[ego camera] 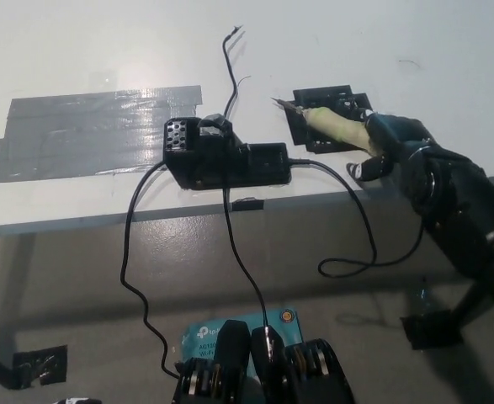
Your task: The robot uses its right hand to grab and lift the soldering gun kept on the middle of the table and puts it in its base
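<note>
Nearest to me, one thin black power cable (360,227) is drooping off the table edge in a loop below the white tabletop (381,34); a second black lead (242,269) is hanging from the box straight down toward the floor. That looping cable is the first worry, I think: it could drag against the edge or catch as the iron is being lifted, and tug the tool off line.

Just above, the black right hand (390,143) is curling its fingers around the rear of the single pale yellow-green handled soldering gun (335,128), which is sitting near the middle-right of the table, its metal tip (282,103) pointing left and hovering over one flat black slotted holder plate (326,116). The grip is looking far back on the handle, so the tip could swing or the tool could slip.

To the left, one black boxy soldering station base (221,156) is standing beside the plate; a clumsy approach could knock it.

Farther left, one patch of grey duct tape (95,130) is lying flat. The left hand is just showing at the bottom edge.
</note>
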